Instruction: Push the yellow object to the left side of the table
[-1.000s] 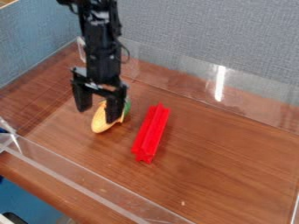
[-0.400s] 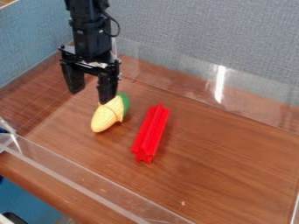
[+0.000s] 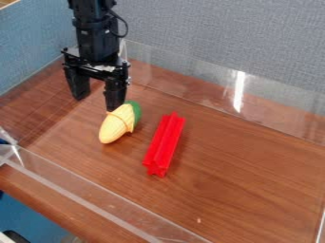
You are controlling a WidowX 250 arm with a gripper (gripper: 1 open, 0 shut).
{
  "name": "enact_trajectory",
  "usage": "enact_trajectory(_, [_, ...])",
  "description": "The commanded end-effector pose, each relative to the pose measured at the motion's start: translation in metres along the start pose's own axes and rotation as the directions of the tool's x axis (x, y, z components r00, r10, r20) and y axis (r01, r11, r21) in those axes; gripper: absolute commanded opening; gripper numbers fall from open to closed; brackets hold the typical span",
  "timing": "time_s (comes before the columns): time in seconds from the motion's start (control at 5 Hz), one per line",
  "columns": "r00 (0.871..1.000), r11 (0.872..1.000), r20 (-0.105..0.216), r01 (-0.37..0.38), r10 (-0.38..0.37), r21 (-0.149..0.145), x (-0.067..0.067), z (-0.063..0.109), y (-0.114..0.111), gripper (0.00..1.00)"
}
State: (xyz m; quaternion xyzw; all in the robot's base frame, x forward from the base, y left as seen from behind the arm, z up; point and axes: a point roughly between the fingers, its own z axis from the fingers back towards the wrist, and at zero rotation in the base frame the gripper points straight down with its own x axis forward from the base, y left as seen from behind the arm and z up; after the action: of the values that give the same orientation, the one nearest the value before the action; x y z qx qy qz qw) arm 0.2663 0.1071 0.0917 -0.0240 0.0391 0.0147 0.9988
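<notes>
The black arm is hanging vertically with its tool [image 3: 97,88] pointing down, fingers spread apart and empty, just at 11 o'clock of the toy corn cob [image 3: 121,122] lying on the bench [image 3: 241,180].

A gray-blue wall [image 3: 241,33] with a bumpy look stood behind everything, from ten o'clock to two o'clock. Soft, even light fell on it. A blue thing [image 3: 10,157] sat at nine o'clock.

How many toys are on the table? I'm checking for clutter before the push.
2: the yellow corn cob just below the open gripper, and the red ridged bar right of it. None appear hidden.
</notes>
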Motion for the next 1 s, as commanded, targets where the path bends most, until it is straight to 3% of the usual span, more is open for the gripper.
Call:
enact_trajectory(0.0, [0.997,0.999,0.069,-0.022,0.021,0.023,-0.0007,0.0216,0.0044,1.00])
enact_trajectory(0.8, [0.997,0.998,0.059,-0.054,0.053,0.012,-0.0044,0.0209,0.0042,1.00])
